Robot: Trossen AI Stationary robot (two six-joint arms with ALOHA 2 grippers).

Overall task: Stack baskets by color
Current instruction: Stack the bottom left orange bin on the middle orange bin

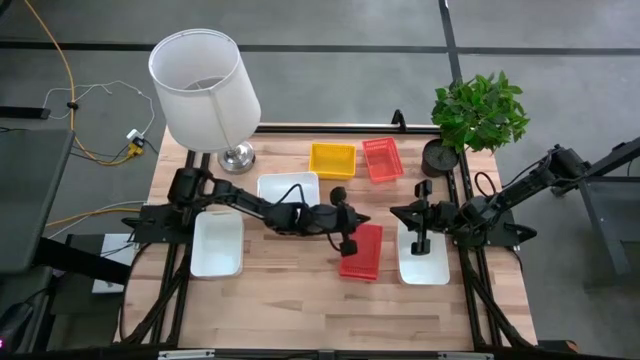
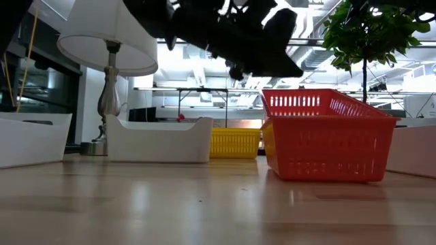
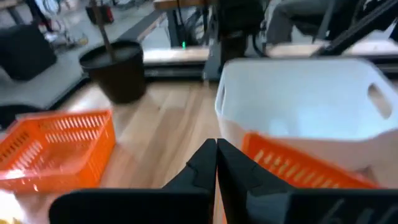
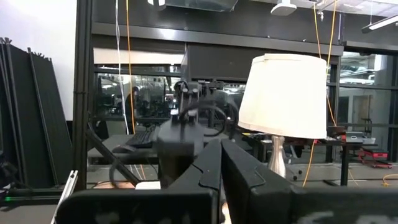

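My left gripper (image 1: 350, 242) (image 3: 216, 149) is shut, hovering at the far left edge of a red mesh basket (image 1: 362, 252) (image 2: 327, 136) that rests tilted on the table's middle. In the left wrist view that basket's rim (image 3: 298, 167) runs just beside the fingertips. A yellow basket (image 1: 332, 158) and a second red basket (image 1: 382, 158) (image 3: 56, 149) sit at the far side. White baskets stand at the left (image 1: 217, 243), behind the left arm (image 1: 288, 188) and at the right (image 1: 423, 258) (image 3: 311, 106). My right gripper (image 1: 420, 228) (image 4: 221, 149) is shut, raised over the right white basket. My left gripper's shut fingertips (image 3: 208, 155) stand at the near red basket's rim (image 3: 255, 146), coming in slanting down from the table's left. I cannot tell whether they touch it. The basket stands tilted on the table, its far end raised.
A white-shaded lamp (image 1: 205, 90) stands at the far left corner. A black pot (image 1: 440, 157) (image 3: 115, 68) with a green plant (image 1: 482, 110) stands at the far right. Bare wood lies along the near edge (image 1: 300, 310).
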